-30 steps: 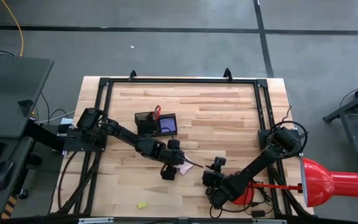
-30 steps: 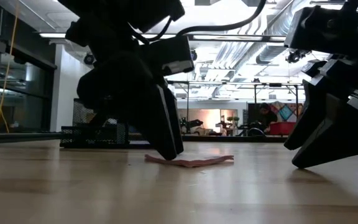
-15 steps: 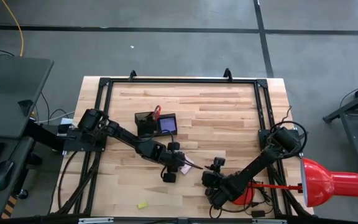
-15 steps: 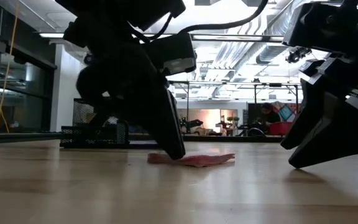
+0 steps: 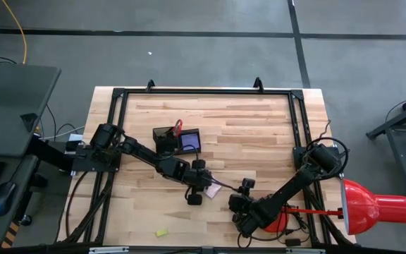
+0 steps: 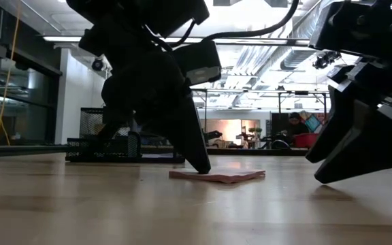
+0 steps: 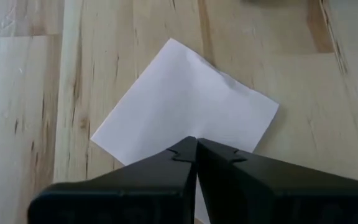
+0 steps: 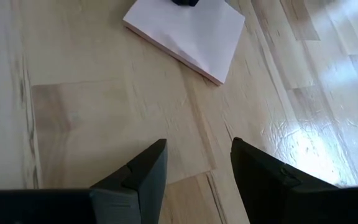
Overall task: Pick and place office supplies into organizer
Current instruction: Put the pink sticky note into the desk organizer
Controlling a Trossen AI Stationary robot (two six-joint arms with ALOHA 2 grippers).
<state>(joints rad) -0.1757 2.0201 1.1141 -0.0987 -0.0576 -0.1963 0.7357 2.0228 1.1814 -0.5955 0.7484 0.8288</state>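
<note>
The pink note pad [image 7: 185, 106] lies flat on the wooden table near its middle [image 5: 213, 189]. My left gripper [image 7: 196, 140] stands over it, shut, with its tips on the pad [image 6: 226, 176]. My right gripper [image 8: 197, 144] hovers open just right of the pad [image 5: 242, 189], pointing toward it [image 8: 185, 31] and touching nothing. The black organizer [image 5: 177, 141] stands farther back; the red-handled scissors [image 5: 177, 127] stick up from it, and the blue-purple note pad [image 5: 189, 143] lies in it. A small yellow eraser-like piece [image 5: 161, 232] lies near the front edge. My left gripper comes down on the pink pad slanting from above and from the table's left. Its two fingertips are closed together on the pad's upper face [image 7: 194, 127], near the middle. The fingers themselves hide how much paper is caught between them. The pad still lies on the table, slightly bowed [image 6: 233, 178].
A red desk lamp [image 5: 376, 212] lies off the table's right front corner, with cables beside the right arm's base [image 5: 323, 159]. A black frame rail [image 5: 203, 92] runs around the tabletop. Bare wood lies between the organizer and the right rail.
My left gripper has shut over the pink pad, its fingertips coming together on the paper. As it did so it shifted slightly toward the table's right and near edges. The pad has slid a little toward the right edge, staying on the table.
</note>
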